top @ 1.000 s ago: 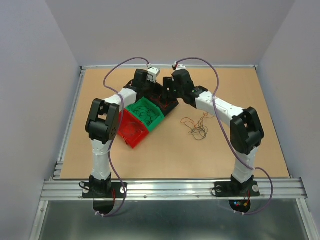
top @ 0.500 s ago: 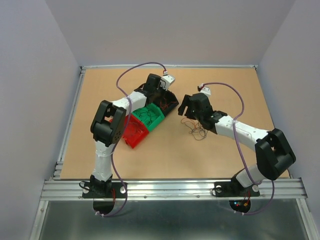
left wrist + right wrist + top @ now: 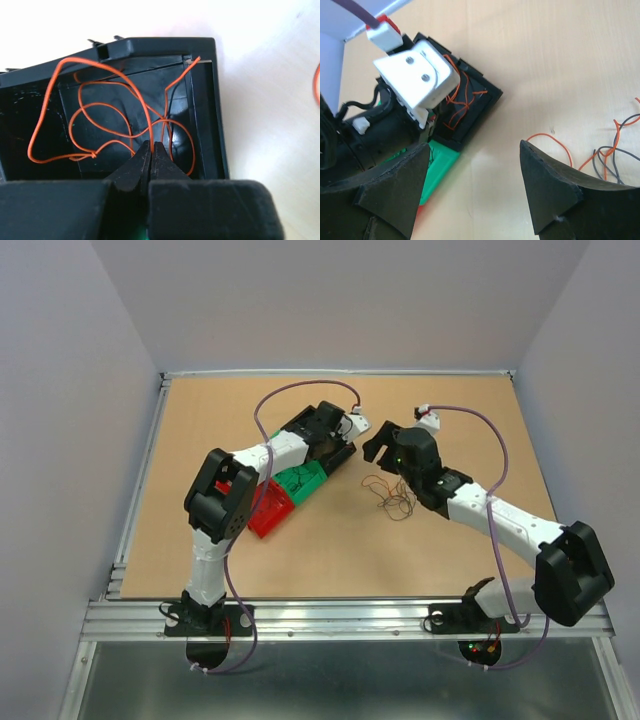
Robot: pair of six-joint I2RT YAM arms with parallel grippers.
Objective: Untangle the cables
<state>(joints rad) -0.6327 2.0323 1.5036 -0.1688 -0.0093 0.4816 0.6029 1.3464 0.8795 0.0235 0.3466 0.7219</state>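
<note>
We saw the left claw (image 3: 151, 148) with its fingers pressed together, tips pointing down into the black bin (image 3: 205, 100). Right at those tips ran one loop of the cables (image 3: 120, 125): thin orange wires curling across the bin floor ahead of the claw, one strand rising past the far rim. We could not tell whether the strand at the tips was actually caught between them. Behind this claw, toward its own arm, sat the green bin (image 3: 305, 480), and beyond that the red bin (image 3: 268, 512), both touching in a row with the black one.

The right claw (image 3: 475, 145) stood spread wide, with nothing between its fingers and bare table (image 3: 450, 410) under the gap. Just off its right-hand finger lay the rest of the cables (image 3: 610, 155), a loose tangle of orange and dark wires resting on the wood. From above, that clump (image 3: 392, 495) lay beside the right arm's wrist, behind the fingertips. Farther ahead of this claw, to the left, we saw the black bin (image 3: 470, 107) holding its orange wires, with the left arm's wrist over it.
</note>
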